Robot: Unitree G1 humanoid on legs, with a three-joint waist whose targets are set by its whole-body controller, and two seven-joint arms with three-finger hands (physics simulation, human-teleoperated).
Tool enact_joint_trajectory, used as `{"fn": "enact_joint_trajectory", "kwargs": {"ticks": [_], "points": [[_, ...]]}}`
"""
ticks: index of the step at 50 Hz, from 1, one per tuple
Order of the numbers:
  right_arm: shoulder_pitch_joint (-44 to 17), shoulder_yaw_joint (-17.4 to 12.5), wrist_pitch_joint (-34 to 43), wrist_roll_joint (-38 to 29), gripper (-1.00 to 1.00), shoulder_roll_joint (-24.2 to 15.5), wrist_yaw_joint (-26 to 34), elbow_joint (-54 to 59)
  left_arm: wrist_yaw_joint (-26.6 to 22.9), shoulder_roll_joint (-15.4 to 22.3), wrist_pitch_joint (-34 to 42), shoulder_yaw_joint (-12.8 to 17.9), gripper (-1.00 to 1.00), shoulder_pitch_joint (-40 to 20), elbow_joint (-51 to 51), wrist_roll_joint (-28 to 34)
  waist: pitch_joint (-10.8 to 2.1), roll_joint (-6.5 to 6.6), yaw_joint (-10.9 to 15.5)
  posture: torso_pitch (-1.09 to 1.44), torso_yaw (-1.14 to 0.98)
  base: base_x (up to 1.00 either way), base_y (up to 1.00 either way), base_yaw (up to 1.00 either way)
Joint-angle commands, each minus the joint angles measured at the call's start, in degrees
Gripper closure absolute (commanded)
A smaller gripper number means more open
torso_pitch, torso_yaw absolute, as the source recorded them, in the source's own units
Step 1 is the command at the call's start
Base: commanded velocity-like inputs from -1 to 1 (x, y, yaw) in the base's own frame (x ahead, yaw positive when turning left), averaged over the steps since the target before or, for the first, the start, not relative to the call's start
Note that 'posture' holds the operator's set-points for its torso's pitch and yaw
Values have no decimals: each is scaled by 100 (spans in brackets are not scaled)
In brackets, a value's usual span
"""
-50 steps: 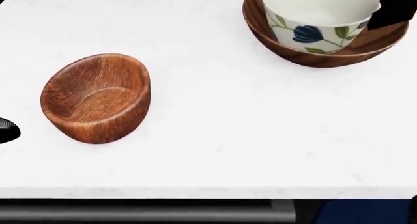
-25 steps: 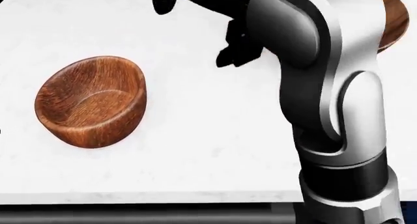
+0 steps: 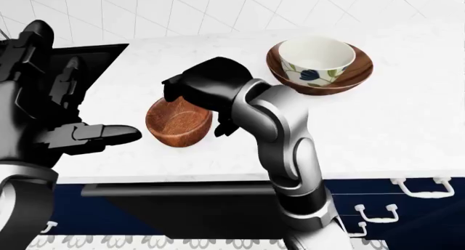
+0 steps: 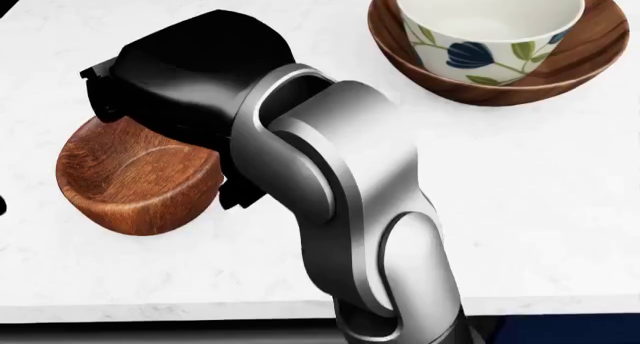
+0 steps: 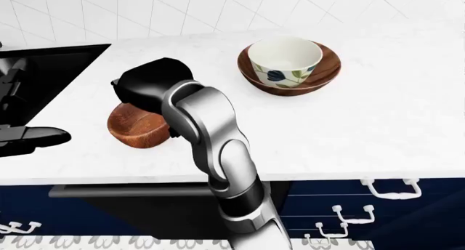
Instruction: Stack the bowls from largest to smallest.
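Now the right hand (image 3: 190, 86) is over the far rim of the small wooden bowl (image 4: 135, 183), which lies tilted on the white counter (image 4: 520, 179), at the left. Whether its fingers hold the rim, I cannot tell; the black hand covers them. The left hand (image 3: 65, 133) is near the left edge, apart from this bowl, with fingers spread wide. At the far right, the flowered bowl (image 4: 485, 25) sits inside the big wooden bowl (image 4: 590, 48). Beside the counter at the left is a black sink (image 5: 43, 70).
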Motion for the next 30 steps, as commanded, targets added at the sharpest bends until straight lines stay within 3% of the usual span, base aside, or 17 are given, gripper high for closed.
{"fn": "enact_joint_trajectory", "kwargs": {"ticks": [1,14,30], "points": [[-125,4,-18,-28,-31,97,-112,-161,0,91,-156,113,-100,-99,-90,37,-127,48,-4,0,0,0,0,0],[188,186,-197,-187,-17,442,-290,18,-38,54,-153,128,-100,-71,-105,73,-138,80,-14,0,0,0,0,0],[246,154,-462,-177,-17,385,-1251,1164,-259,-83,-199,94,-100,23,-85,343,-170,82,8,0,0,0,0,0]]}}
